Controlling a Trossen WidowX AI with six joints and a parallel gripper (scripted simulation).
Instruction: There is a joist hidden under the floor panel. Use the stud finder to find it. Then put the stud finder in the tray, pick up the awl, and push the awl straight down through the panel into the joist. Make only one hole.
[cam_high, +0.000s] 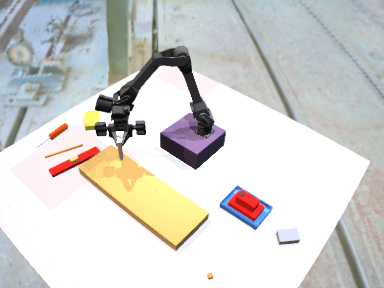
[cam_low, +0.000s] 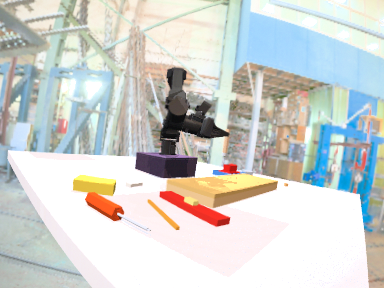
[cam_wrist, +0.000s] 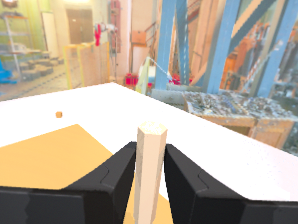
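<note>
My gripper (cam_high: 120, 136) (cam_wrist: 150, 148) is shut on the awl (cam_high: 120, 149) (cam_wrist: 149, 170), a pale wooden stick held point down. The awl's tip hangs just over the far left end of the tan floor panel (cam_high: 150, 200) (cam_low: 225, 187) (cam_wrist: 50, 160). I cannot tell whether the tip touches the panel. The red stud finder (cam_high: 245, 202) (cam_low: 230, 168) lies in the blue tray (cam_high: 259, 223) to the right of the panel. The joist is hidden.
A red level (cam_high: 73, 161) (cam_low: 195, 207), a pencil (cam_high: 64, 150), an orange screwdriver (cam_high: 59, 130) and a yellow block (cam_high: 92, 120) lie left of the panel. The arm's purple base (cam_high: 192, 140) stands behind it. A grey block (cam_high: 288, 235) and a small orange cube (cam_high: 210, 275) lie at the front right.
</note>
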